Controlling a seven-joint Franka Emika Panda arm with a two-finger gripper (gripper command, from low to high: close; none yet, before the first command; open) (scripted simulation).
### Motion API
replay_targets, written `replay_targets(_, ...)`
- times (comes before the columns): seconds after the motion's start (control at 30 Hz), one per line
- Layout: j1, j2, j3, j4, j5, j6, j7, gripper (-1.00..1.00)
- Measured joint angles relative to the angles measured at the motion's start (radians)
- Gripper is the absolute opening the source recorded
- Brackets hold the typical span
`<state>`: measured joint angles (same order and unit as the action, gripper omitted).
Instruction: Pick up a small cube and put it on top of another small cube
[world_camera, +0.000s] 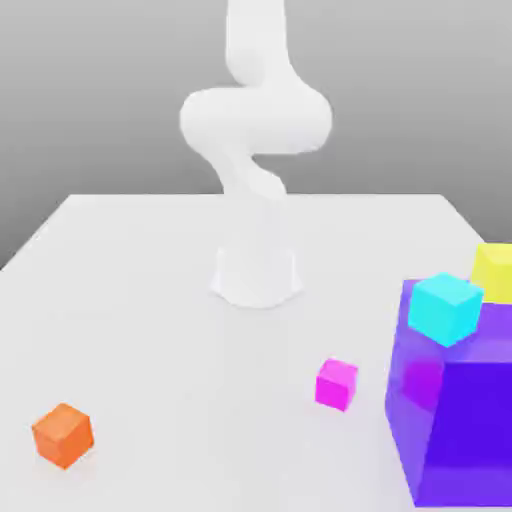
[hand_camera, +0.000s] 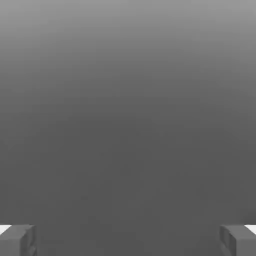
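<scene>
Looking at the exterior view: white arm (world_camera: 255, 130) rises from its round base (world_camera: 256, 275) at the far middle of the white table (world_camera: 140, 330), with its upper links curling overhead and running out past the top edge.

Small pink cube (world_camera: 336, 384) sits flat on the table, in front of the base and a bit toward the exterior view's right. Nothing touching it. It sits near the big purple cube (world_camera: 465, 420) but apart from it, with a strip of bare table between them.

Orange cube (world_camera: 62, 435) is on the table at the near corner on the exterior view's left, well apart from the pink one, roughly the same size, corner turned toward the camera.

Big purple cube fills the near corner on the exterior view's right, cut off by the frame. Looks slightly see-through. Cyan cube (world_camera: 446, 308) rests on its top, near the top's front corner, slightly rotated. Yellow cube (world_camera: 493, 272) shows behind the cyan one at the frame edge; can't tell whether it's on the purple top or behind it.

Hand view: gripper (hand_camera: 128, 240) has its two grey fingertips (hand_camera: 18, 240) at opposite sides of the frame, spread wide, nothing between them, plain grey background beyond.
</scene>
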<state>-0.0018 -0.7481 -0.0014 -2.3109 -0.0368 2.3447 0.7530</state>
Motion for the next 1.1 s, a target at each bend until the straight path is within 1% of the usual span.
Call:
replay_targets(0.17,0.063,0.166,0.009,-0.128,-0.048,0.135,-0.145,0.00)
replay_targets(0.4,0.175,0.379,0.006,-0.339,-0.062,0.309,-0.352,0.00)
replay_targets(0.53,0.249,0.515,0.001,-0.473,-0.045,0.421,-0.503,0.00)
replay_targets(0.63,0.321,0.636,0.010,-0.593,0.008,0.516,-0.648,0.00)
replay_targets(0.67,0.335,0.678,0.019,-0.617,0.022,0.547,-0.673,0.00)
replay_targets(0.73,0.353,0.746,0.025,-0.626,0.021,0.600,-0.682,0.00)
replay_targets(0.97,0.369,0.958,-0.002,-0.596,-0.007,0.774,-0.666,0.00)
replay_targets(1.0,0.368,0.987,-0.002,-0.592,-0.007,0.798,-0.667,-1.00)
replay_targets(1.1,0.368,0.987,-0.002,-0.592,-0.008,0.797,-0.666,-1.00)
